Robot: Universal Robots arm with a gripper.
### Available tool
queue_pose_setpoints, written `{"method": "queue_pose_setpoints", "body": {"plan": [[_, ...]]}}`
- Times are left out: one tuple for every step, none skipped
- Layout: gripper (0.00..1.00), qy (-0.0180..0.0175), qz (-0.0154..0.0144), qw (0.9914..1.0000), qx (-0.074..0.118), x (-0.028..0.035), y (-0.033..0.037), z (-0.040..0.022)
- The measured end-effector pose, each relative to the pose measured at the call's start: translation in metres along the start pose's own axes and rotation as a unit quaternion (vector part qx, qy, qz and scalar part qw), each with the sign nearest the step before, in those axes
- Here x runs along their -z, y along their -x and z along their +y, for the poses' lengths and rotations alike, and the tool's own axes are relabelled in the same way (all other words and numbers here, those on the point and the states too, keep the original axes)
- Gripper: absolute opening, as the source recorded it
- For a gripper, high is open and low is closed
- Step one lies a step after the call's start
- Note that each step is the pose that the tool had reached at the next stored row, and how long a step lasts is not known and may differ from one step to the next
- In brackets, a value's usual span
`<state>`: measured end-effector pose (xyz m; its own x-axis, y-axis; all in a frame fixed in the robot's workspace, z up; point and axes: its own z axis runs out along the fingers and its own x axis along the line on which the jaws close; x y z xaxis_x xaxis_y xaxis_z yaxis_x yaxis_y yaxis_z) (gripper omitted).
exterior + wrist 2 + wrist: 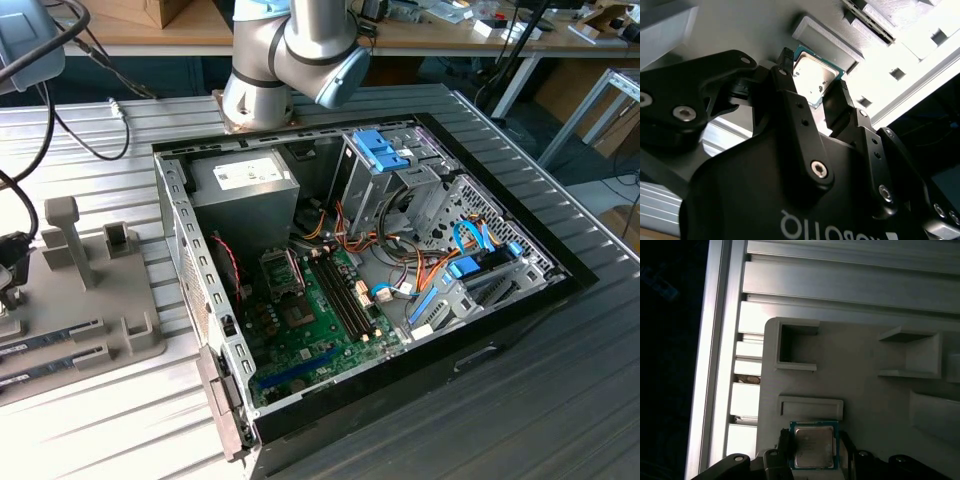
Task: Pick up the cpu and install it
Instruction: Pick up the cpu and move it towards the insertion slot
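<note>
In both wrist views the gripper [815, 446] [814, 80] is down over the cpu [813, 450] [810, 72], a small square chip with a silvery top and a thin green rim. The black jaws flank it on 2 opposite sides, right against its edges. They are clamped on it.

The cpu sits over a pale grey holder tray [865, 390], just beside a low raised bar [810, 407] on that tray. Whether it rests on the tray or is lifted off it cannot be told. The tray also carries an open-sided square pocket [796, 345]. The tray lies on a ribbed aluminium surface [850, 287].

In the exterior view the arm [300, 45] rises behind an open computer case [200, 330] lying on the same surface [100, 420]. Inside the case are a green motherboard [300, 345], a dark square socket [283, 270] on it, and a grey power-supply box [245, 180]. To the exterior view's left of the case, well apart from the socket, stands the grey tray [140, 335], with 2 long memory sticks [50, 340] in its slots.
</note>
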<state>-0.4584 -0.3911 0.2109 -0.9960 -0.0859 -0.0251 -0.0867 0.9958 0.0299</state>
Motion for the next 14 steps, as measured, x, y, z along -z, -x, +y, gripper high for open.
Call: {"method": "queue_pose_setpoints", "body": {"plan": [[0.47,0.0000,-0.0001,1.00000,0.000,0.0003,0.0000,0.0000],[0.47,0.0000,0.0000,1.00000,0.000,0.0009,0.0000,0.0000],[0.47,0.0000,0.0000,1.00000,0.000,0.0012,0.0000,0.0001],[0.47,0.0000,0.0000,1.00000,0.000,0.0015,0.0001,0.0001],[0.47,0.0000,0.0000,1.00000,0.000,0.0020,0.0001,0.0001],[0.47,0.0000,0.0000,1.00000,0.000,0.0022,0.0001,0.0001],[0.47,0.0000,0.0000,1.00000,0.000,0.0025,0.0001,0.0001],[0.47,0.0000,0.0000,1.00000,0.000,0.0027,0.0001,0.0001],[0.47,0.0000,0.0000,1.00000,0.000,0.0030,0.0001,0.0001],[0.47,0.0000,0.0000,1.00000,0.000,0.0032,0.0001,0.0001],[0.47,0.0000,0.0000,1.00000,0.000,0.0035,0.0001,0.0001],[0.47,0.0000,0.0000,1.00000,0.000,0.0038,0.0001,0.0001],[0.47,0.0000,0.0000,1.00000,0.000,0.0041,0.0001,0.0001],[0.47,0.0001,-0.0001,1.00000,0.000,0.0047,0.0001,0.0002]]}}
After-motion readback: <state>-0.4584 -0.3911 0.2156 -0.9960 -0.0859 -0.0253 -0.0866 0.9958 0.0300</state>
